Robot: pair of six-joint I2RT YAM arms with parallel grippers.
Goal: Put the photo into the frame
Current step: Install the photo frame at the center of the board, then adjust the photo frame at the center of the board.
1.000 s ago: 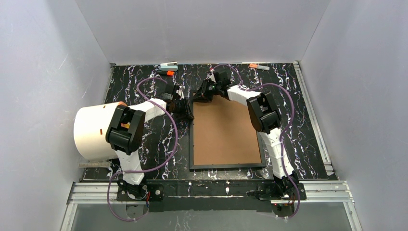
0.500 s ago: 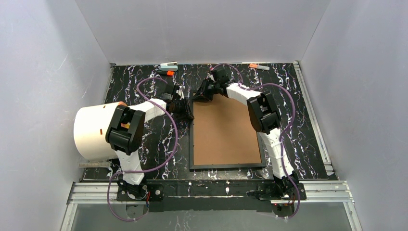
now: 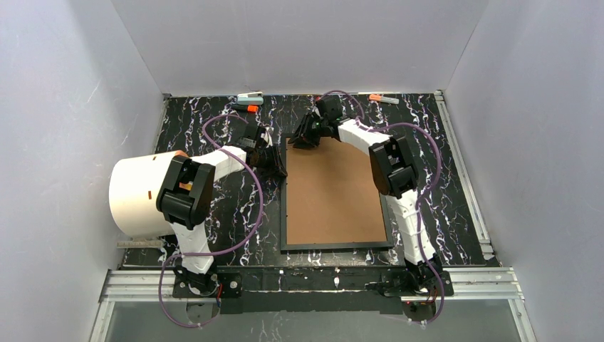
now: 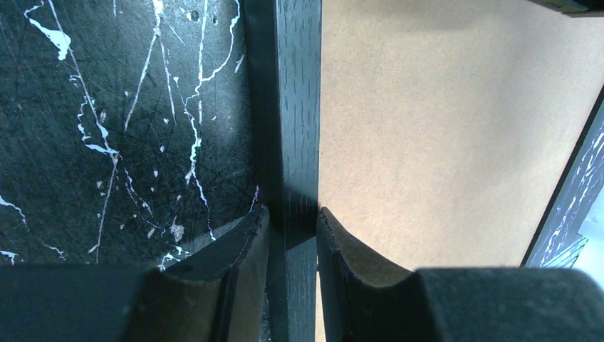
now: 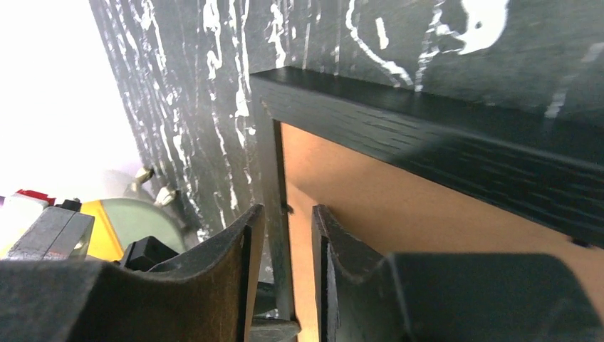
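The black frame (image 3: 335, 246) lies on the dark marbled table with a brown backing board (image 3: 335, 192) filling its opening. The photo is hidden. My left gripper (image 3: 279, 165) is shut on the frame's left rail; in the left wrist view the rail (image 4: 295, 107) fills the gap between the fingers (image 4: 292, 214), with the board (image 4: 441, 128) to the right. My right gripper (image 3: 305, 139) is at the frame's far left corner. In the right wrist view its jaws (image 5: 287, 210) straddle the left rail with a sliver of board (image 5: 399, 214) showing between them, below the far rail (image 5: 427, 135).
A large white cylinder (image 3: 139, 196) stands at the left beside the left arm. Small markers lie along the back edge (image 3: 249, 108), (image 3: 381, 98). A ruler (image 3: 139, 244) lies at the near left. A metal rail (image 3: 463, 171) runs along the right side.
My right gripper has shifted a little to the right and farther back at the frame's far left corner. The left gripper and the frame have not moved.
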